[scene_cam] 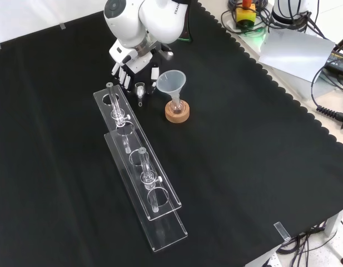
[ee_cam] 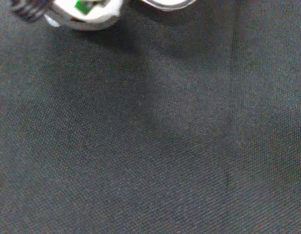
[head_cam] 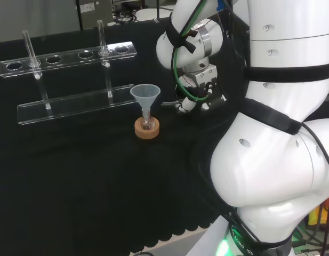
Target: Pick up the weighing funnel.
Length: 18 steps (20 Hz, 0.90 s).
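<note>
This is looking like a laboratory: black cloth (scene_cam: pixel 243 156) is covering the bench, a clear tube rack (scene_cam: pixel 132 146) is lying at the front view's centre, and a funnel (scene_cam: pixel 171 82) is standing in a small flask (scene_cam: pixel 177 105) on a cork ring (scene_cam: pixel 177 115) toward 12 o'clock. Cables (scene_cam: pixel 328 113) are trailing at 3 o'clock, and what is probably a stop button (scene_cam: pixel 246 12) is sitting at 1 o'clock.

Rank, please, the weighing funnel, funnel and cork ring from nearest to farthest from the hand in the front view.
1. Weighing funnel, just below the hand.
2. Funnel, farther right.
3. Cork ring, below the funnel.
</note>
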{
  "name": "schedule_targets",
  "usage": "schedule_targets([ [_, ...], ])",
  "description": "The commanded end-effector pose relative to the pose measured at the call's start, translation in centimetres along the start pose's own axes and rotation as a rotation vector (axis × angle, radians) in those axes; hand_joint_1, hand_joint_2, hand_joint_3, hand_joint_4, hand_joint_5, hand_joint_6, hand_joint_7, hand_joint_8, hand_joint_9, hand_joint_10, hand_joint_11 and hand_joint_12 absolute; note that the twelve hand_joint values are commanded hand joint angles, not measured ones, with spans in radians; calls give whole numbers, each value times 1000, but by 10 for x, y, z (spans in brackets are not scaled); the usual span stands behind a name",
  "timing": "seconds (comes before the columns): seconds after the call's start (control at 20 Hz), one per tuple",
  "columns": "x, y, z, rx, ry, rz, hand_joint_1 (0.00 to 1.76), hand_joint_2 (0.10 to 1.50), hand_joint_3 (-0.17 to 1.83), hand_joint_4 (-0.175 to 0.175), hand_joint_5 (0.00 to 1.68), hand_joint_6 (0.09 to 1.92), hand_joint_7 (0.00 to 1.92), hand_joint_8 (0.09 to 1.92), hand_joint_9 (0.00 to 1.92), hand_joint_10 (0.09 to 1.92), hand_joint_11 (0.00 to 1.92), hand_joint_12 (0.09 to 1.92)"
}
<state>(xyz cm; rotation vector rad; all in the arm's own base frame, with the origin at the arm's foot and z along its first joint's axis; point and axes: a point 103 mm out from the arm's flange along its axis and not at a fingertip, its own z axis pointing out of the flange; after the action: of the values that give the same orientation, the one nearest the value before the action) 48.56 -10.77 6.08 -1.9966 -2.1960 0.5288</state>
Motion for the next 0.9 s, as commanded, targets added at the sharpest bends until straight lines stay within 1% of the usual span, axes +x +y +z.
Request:
schedule_targets([
  [0.05,0,0,1,7,-19,10,1026,1036,111,173,1017,945,848,640,955,491,500,1284],
  [0.25,-2,-2,-5,-4,-25,15,1031,1051,89,175,1022,952,884,639,979,490,517,1280],
  [0.55,-14,-11,-29,-34,-26,32,1035,1041,109,175,1027,955,928,605,1030,460,577,1244],
  [0.65,-19,-16,-37,-42,-26,40,1039,1021,143,175,1035,946,947,586,1061,436,587,1235],
  [0.8,-27,-24,-46,-46,-31,50,1048,937,298,175,1053,939,968,560,1099,389,604,1225],
  [0.9,-32,-29,-52,-42,-35,59,1050,905,362,175,1055,947,972,555,1111,376,610,1225],
])
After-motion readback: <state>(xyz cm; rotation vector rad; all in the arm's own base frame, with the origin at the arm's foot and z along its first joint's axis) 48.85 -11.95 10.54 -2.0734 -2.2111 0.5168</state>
